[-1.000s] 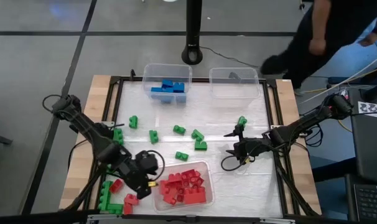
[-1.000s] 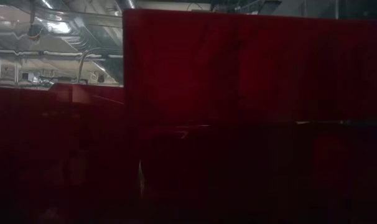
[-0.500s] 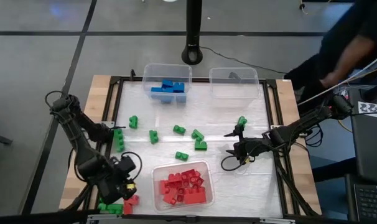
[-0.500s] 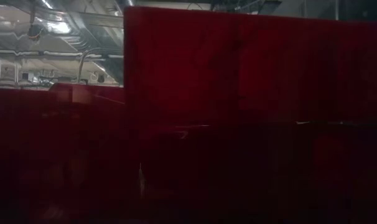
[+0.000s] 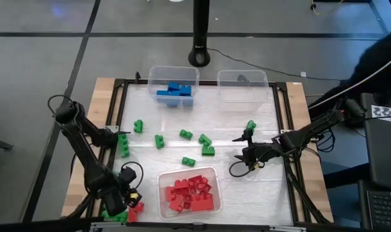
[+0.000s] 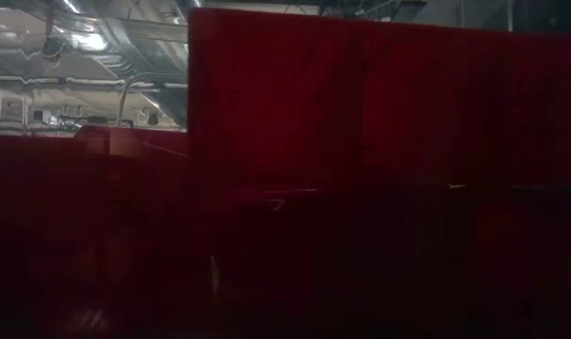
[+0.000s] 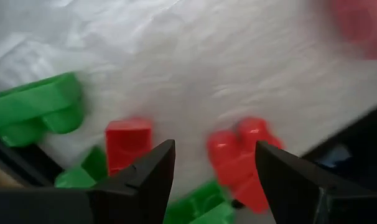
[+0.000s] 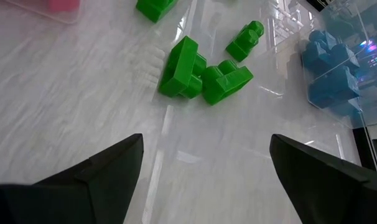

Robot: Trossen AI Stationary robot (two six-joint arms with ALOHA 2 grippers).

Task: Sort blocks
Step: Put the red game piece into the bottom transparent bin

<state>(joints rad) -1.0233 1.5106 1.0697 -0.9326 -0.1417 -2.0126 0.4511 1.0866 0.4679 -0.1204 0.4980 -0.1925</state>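
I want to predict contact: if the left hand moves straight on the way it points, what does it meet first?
Probably the red blocks directly ahead of the open left hand; depth is uncertain.

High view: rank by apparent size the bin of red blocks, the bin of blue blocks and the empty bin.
1. Bin of red blocks, largest.
2. Empty bin and bin of blue blocks: these look nearly alike, so I won't rank them.

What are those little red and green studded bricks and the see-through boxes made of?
The small red studded bricks and the green studded bricks look like hard moulded plastic: glossy, saturated colour, crisp edges. The clear rectangular bins seem thin transparent plastic, since the table shows through their walls.
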